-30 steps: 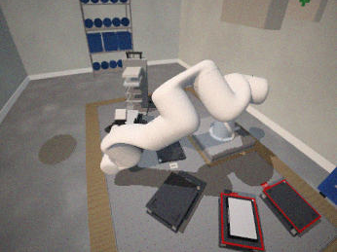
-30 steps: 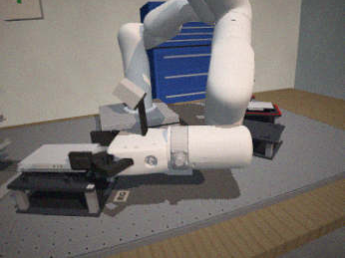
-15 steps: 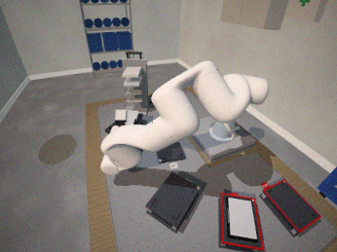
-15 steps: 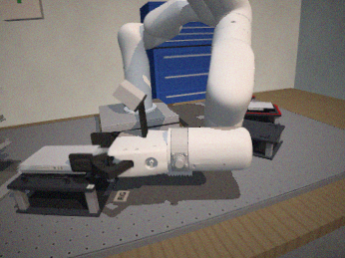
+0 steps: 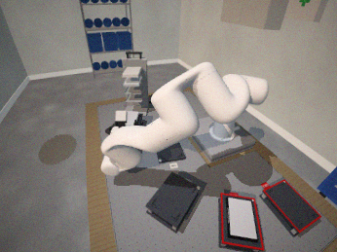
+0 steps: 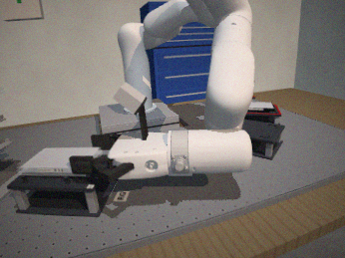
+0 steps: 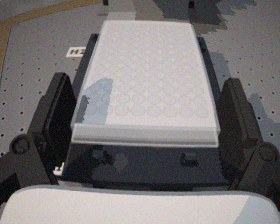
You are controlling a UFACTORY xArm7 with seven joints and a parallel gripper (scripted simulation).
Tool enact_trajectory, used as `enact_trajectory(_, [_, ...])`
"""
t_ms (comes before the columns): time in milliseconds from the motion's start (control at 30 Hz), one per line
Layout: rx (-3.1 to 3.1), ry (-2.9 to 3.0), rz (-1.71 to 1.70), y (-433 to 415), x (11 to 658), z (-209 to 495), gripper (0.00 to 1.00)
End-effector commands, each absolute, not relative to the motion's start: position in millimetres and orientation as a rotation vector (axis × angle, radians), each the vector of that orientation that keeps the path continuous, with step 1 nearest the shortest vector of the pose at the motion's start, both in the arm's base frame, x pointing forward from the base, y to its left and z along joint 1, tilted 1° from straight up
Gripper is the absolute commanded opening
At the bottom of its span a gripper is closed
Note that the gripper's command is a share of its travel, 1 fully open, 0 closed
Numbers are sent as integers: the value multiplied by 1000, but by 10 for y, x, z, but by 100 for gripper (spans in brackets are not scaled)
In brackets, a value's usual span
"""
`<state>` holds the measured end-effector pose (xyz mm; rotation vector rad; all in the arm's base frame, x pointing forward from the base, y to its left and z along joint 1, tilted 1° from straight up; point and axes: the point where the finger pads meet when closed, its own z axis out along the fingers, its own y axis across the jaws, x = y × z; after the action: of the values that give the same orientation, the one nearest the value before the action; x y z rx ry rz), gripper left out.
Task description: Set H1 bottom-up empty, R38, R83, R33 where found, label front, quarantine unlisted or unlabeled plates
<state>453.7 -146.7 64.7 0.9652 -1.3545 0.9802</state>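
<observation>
From above, the arm hid most of the white plate near the hotel. Side-on, the gripper pinched it over a dark nest. The wrist view showed its dimpled, unlabelled top.

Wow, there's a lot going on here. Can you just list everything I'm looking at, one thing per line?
Held plate: one, white, between the gripper fingers, over a dark nest.
Dark nest: one, black, under the held plate.
Plate hotel: one, grey tower with shelves, behind the arm.
Red-framed nests: two, front right; one holds a white plate, the other looks dark.
Dark station: one, black, front centre.
Shelf rack: one, grey, back wall, with blue items.
Blue drawer cabinet: one, by the wall.
Wall cabinet: one, beige.
Green cross sign: one, on the wall.
Arm: one, white.
Gripper: one, black, closed on the white plate's sides.
</observation>
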Motion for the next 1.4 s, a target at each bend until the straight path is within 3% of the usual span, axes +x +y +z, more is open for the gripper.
enact_trajectory(0, [963,-1358,982,-1469,4546,656,0])
enact_trajectory(1367, [963,-1358,982,-1469,4548,553,0])
